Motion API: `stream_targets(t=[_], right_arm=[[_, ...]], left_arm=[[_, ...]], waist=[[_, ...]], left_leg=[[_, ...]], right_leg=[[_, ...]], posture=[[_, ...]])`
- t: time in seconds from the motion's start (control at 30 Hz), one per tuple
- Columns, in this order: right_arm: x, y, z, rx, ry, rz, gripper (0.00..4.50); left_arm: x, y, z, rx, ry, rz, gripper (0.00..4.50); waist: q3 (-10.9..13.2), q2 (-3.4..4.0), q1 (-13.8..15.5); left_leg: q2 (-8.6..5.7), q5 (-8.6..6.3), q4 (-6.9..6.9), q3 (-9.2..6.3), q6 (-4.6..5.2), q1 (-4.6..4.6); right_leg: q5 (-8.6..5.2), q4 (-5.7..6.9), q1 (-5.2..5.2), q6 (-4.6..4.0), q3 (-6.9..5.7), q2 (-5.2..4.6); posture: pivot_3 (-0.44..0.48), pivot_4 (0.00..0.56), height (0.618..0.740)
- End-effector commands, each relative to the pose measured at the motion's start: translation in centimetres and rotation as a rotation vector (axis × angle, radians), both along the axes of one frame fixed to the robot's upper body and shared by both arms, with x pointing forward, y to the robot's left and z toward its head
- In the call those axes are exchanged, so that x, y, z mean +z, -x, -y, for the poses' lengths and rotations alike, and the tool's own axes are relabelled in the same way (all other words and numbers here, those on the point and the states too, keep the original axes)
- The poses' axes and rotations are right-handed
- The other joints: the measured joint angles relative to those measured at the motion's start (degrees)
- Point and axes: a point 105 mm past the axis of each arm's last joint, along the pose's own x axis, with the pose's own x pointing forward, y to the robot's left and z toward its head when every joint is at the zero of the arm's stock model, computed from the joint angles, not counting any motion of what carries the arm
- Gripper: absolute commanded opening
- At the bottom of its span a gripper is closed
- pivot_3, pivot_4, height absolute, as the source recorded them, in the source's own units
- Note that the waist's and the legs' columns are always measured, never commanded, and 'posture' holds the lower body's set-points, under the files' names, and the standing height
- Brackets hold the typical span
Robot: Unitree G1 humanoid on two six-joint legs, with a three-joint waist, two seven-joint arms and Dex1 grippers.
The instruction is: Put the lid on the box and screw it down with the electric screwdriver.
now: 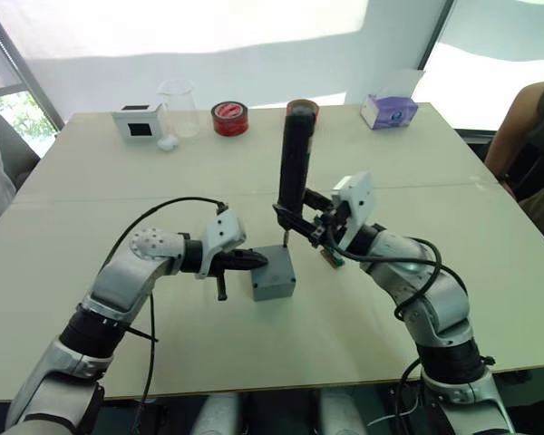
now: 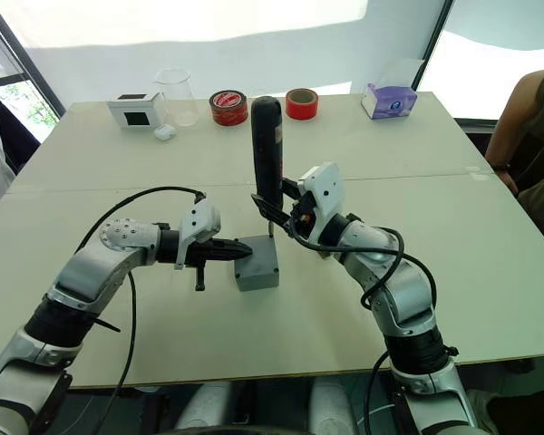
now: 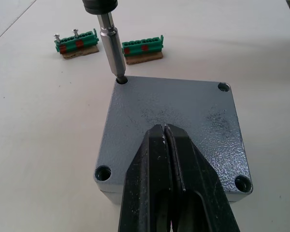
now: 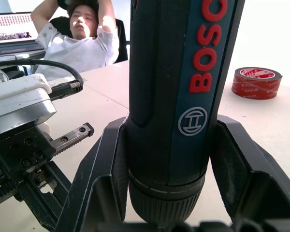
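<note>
**Lid seated, first corner under the bit**

Left eye view: the small deep grey plastic box [image 1: 274,275] sits near the middle of the pale table [image 1: 453,181], with the flat grey square lid [image 1: 272,260] already on it. The left gripper [image 1: 252,260] presses its black fingers, drawn together and holding nothing, onto the lid's left side. The right gripper [image 1: 295,220] clasps the long black cylindrical electric screwdriver [image 1: 295,159] upright, bit down at the lid's far corner. Along the far edge stand a clear glass beaker [image 1: 179,107], seemingly empty, a white box with a black face [image 1: 139,120], a red tape roll [image 1: 229,118] and a purple tissue box [image 1: 388,111].

Left wrist view: the metal bit meets the lid's corner hole [image 3: 120,80]. The three other holes show no clear screw heads, so I judge the screwing barely begun. Two green terminal strips [image 3: 111,46] lie beyond; two screws stand in one.

Right wrist view: the black fingers [image 4: 239,164] flank the screwdriver's barrel closely, gripping it.
</note>
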Motion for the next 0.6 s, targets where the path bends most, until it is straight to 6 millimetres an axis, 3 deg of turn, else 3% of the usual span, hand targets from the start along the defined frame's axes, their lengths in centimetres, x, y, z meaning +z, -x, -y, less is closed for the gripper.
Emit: stream_targets(t=[0.03, 0.17, 0.33, 0.6], right_arm=[[-5.0, -0.4, 0.7, -0.047, 0.097, -0.200, 1.82], [-4.6, -0.6, 0.5, -0.057, 0.054, -0.191, 1.82], [-5.9, -0.4, 1.3, -0.078, 0.066, -0.231, 1.82], [-5.5, -0.2, 1.0, -0.068, 0.048, -0.234, 1.82]], left_arm=[[-1.0, 0.1, -0.1, 0.007, -0.033, -0.028, 0.00], [-1.1, 0.1, 0.0, 0.005, -0.030, -0.029, 0.00], [-1.3, 0.1, 0.2, 0.006, -0.027, -0.030, 0.00], [-1.8, 0.2, 0.3, 0.001, -0.029, -0.037, 0.00]], waist=[[-0.01, 0.00, 0.01], [-0.02, 0.00, 0.01], [-0.16, -0.04, -0.03], [-0.42, -0.03, -0.02]], left_leg=[[0.00, 0.00, 0.00, -0.01, 0.00, 0.02], [0.00, -0.01, -0.08, -0.02, 0.01, 0.20], [-0.07, -0.01, -0.73, 0.00, 0.00, 0.89], [-0.06, -0.02, -0.83, -0.01, 0.00, 0.91]], right_leg=[[0.00, -0.01, 0.03, 0.00, -0.01, 0.00], [-0.01, -0.10, 0.20, -0.02, -0.02, -0.01], [-0.09, -0.63, 0.58, -0.17, -0.03, -0.12], [-0.10, -0.74, 0.61, -0.18, -0.04, -0.16]], posture=[[0.000, 0.150, 0.740], [0.000, 0.150, 0.740], [0.000, 0.150, 0.740], [0.000, 0.150, 0.740]])
